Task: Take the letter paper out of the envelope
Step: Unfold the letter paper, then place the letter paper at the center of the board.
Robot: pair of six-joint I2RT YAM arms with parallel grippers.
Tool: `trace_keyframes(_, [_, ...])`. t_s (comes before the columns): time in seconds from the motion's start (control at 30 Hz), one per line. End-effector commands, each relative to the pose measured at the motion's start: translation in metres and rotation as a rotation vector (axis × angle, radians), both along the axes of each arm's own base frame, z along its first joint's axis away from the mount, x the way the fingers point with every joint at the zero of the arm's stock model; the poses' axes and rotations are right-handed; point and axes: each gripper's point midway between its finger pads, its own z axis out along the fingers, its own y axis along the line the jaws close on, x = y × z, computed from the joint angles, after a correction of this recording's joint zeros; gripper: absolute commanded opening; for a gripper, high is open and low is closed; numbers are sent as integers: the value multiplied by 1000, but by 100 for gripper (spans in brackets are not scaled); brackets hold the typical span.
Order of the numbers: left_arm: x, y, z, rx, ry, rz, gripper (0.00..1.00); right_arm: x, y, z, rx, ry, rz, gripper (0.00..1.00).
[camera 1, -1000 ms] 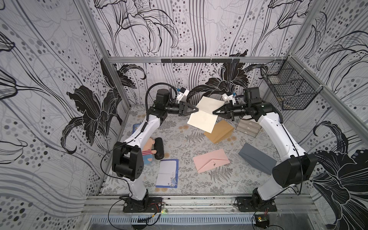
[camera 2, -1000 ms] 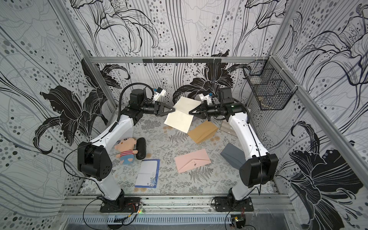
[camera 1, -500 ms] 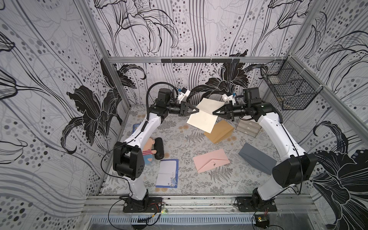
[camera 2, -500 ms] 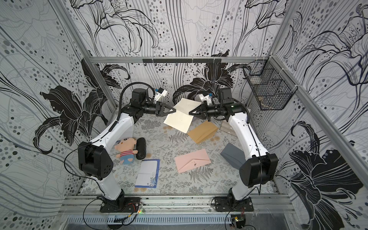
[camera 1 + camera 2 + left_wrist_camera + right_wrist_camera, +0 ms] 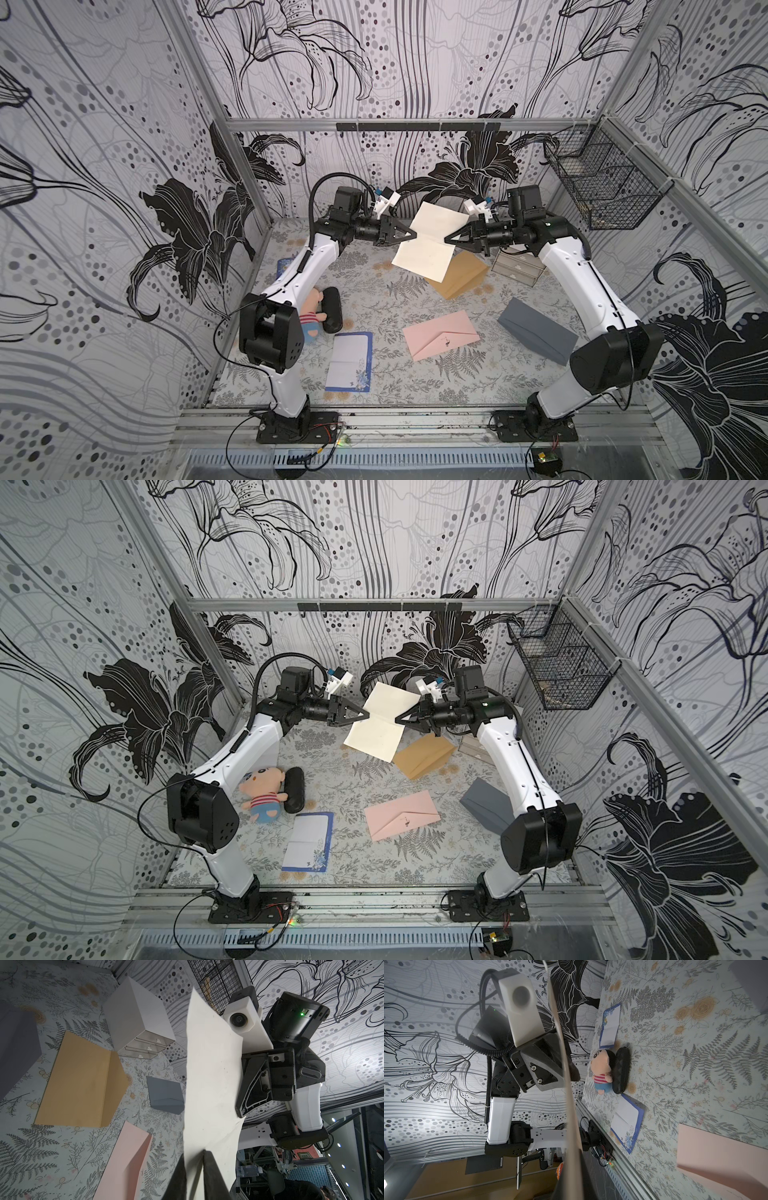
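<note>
Tabletop (image 5: pixel 374 291) is carrying brown envelope (image 5: pixel 461 276); we are holding letter paper (image 5: pixel 424 253) aloft, clear of it, R jaws pinching one edge, L jaws closing on the opposite edge. Risk: arms diverging, tearing sheet.

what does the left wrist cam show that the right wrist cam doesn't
Only left wrist: the brown envelope, the drawer box, and the right gripper face-on, pinching the paper. Only right wrist: the doll, the black case, blue-bordered sheets, and the left gripper face-on at the paper's opposite edge. Both: the paper held up between the arms, and the pink envelope.
</note>
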Motion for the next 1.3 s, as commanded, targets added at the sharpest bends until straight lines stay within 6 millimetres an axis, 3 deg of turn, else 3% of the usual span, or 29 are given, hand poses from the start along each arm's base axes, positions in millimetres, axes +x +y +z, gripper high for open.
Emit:
trace_keyframes(0.0, [2, -5, 6, 2, -41, -8, 16, -10, 3, 7, 2, -36, 20, 0])
trace_keyframes(0.2, [5, -6, -7, 88, -32, 37, 6, -13, 3, 1, -51, -51, 10, 0])
trace_keyframes(0.4, [12, -2, -28, 306, -70, 144, 0, -18, 10, -17, -214, -70, -18, 0])
trace_keyframes(0.43, [12, -1, -30, 336, -78, 158, 0, -19, 10, -23, -271, -80, -30, 2])
trace_keyframes(0.47, [13, 1, -33, 370, -90, 178, 0, -18, 8, -29, -332, -91, -47, 13])
trace_keyframes(0.57, [25, 24, -43, 519, -100, 302, 0, -12, -15, -39, -469, -121, -164, 26])
trace_keyframes(0.67, [35, 56, -58, 724, -111, 397, 0, -7, -44, -31, -565, -210, -320, 36])
trace_keyframes(0.87, [45, 106, -82, 1091, -186, 487, 0, -13, -77, -19, -632, -326, -471, 39])
trace_keyframes(0.97, [44, 118, -108, 1313, -268, 432, 0, -19, -80, -23, -626, -331, -479, 38])
trace_keyframes(1.07, [44, 117, -141, 1510, -397, 329, 0, -23, -79, -31, -620, -305, -472, 38])
trace_keyframes(1.27, [40, 111, -205, 1721, -409, 151, 0, -29, -75, -40, -592, -270, -457, 37])
